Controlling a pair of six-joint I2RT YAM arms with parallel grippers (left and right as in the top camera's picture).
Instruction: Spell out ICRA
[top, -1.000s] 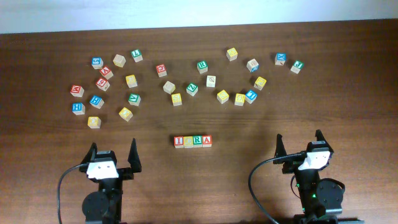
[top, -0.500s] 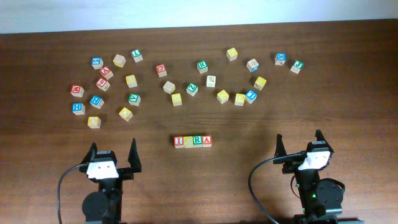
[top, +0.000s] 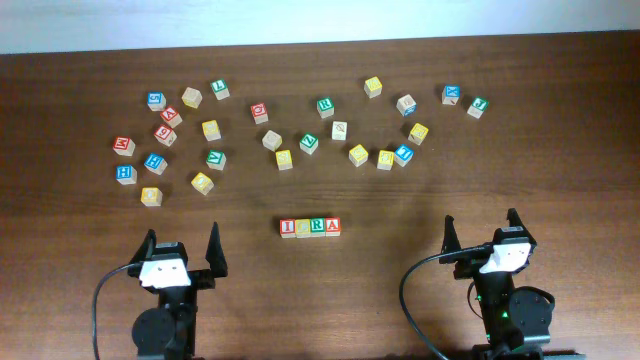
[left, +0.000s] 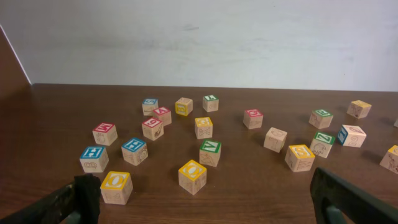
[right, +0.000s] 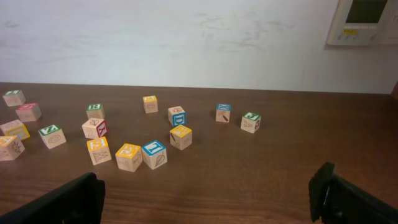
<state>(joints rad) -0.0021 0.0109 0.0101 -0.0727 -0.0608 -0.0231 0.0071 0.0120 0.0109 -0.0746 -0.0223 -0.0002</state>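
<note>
Near the front middle of the table in the overhead view, small wooden cubes stand side by side in a straight row: red I (top: 287, 228), yellow C (top: 302, 228), green R (top: 317, 227), red A (top: 332, 226). They touch each other and read ICRA from left to right. My left gripper (top: 182, 238) rests at the front left, open and holding nothing, well apart from the row. My right gripper (top: 480, 222) rests at the front right, also open with nothing in it. Neither wrist view shows the row; each shows its wide-apart fingers (left: 84, 194) (right: 326, 186) over bare wood.
Several loose letter cubes lie scattered across the far half of the table, among them another green R cube (top: 325, 104), a yellow O cube (left: 116, 186) nearest my left fingers and a blue cube (right: 153, 154). A white wall (left: 199, 37) closes the far edge.
</note>
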